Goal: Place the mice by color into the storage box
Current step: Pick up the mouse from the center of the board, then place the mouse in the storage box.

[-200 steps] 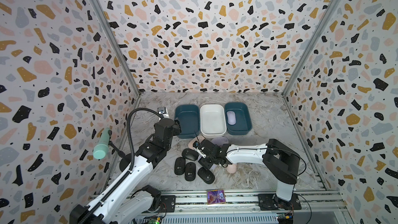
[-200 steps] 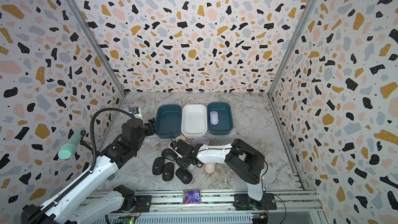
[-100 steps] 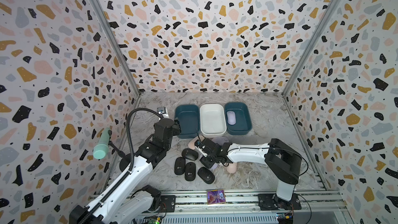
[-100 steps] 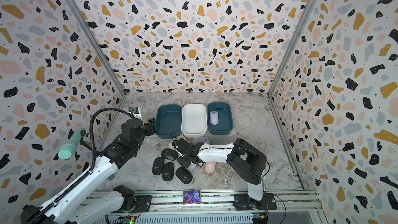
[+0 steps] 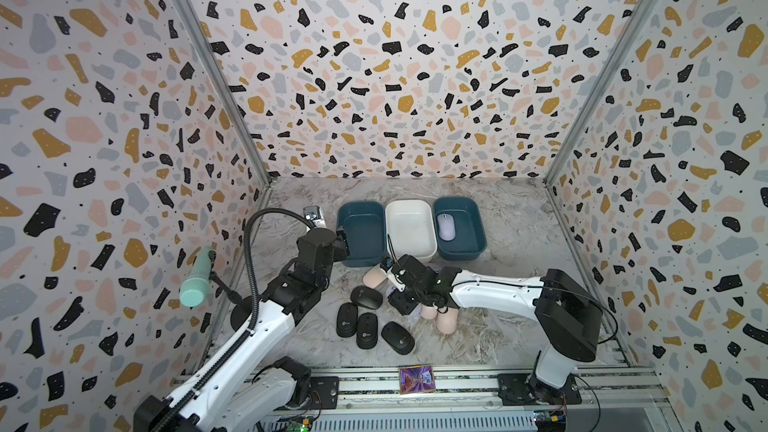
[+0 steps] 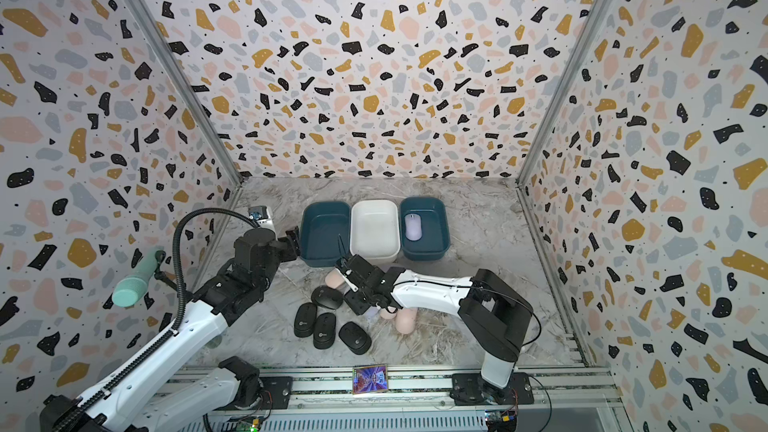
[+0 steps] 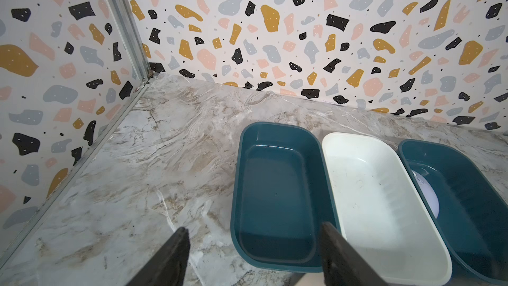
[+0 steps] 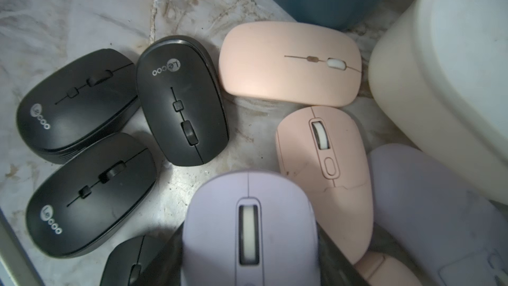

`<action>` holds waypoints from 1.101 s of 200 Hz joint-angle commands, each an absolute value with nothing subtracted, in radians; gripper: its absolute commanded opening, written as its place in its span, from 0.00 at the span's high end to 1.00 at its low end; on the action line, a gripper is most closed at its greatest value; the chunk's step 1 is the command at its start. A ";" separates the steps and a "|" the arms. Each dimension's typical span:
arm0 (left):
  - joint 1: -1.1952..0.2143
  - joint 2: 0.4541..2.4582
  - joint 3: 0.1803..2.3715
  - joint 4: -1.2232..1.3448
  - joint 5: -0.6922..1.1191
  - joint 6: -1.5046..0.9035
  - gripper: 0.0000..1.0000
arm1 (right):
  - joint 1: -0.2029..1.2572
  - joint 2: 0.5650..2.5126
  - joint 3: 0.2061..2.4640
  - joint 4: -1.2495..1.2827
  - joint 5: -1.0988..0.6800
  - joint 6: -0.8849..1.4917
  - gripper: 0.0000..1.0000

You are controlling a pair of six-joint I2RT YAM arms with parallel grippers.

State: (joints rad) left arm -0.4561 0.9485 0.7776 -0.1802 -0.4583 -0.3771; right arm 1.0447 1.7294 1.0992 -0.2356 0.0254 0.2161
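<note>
Your right hand is pinching a lilac mouse by its sides, lifted just above the pile on the desk. Your left hand hangs spread and empty by the left bin. Watch 2 risks: the smooth shell slipping out on the lift and clipping the white bin en route to the right bin, where its twin lies
</note>
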 commanded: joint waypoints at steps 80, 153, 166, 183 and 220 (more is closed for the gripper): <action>-0.462 0.980 0.835 -0.162 -0.474 -0.351 0.27 | 0.987 1.592 1.146 -0.249 -0.026 0.244 0.44; -0.462 1.011 0.867 -0.163 -0.474 -0.344 0.27 | 0.911 1.540 1.144 -0.236 -0.086 0.250 0.44; -0.462 1.017 0.872 -0.163 -0.474 -0.344 0.27 | 0.892 1.532 1.145 -0.236 -0.094 0.249 0.44; -0.462 1.027 0.880 -0.164 -0.473 -0.345 0.27 | 0.864 1.520 1.148 -0.240 -0.106 0.248 0.44; -0.462 1.044 0.900 -0.162 -0.471 -0.342 0.27 | 0.773 1.497 1.157 -0.245 -0.131 0.236 0.44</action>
State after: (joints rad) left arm -0.4561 1.0363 0.8536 -0.1799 -0.4587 -0.3584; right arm 0.8253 1.5467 1.1080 -0.2367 -0.1059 0.2417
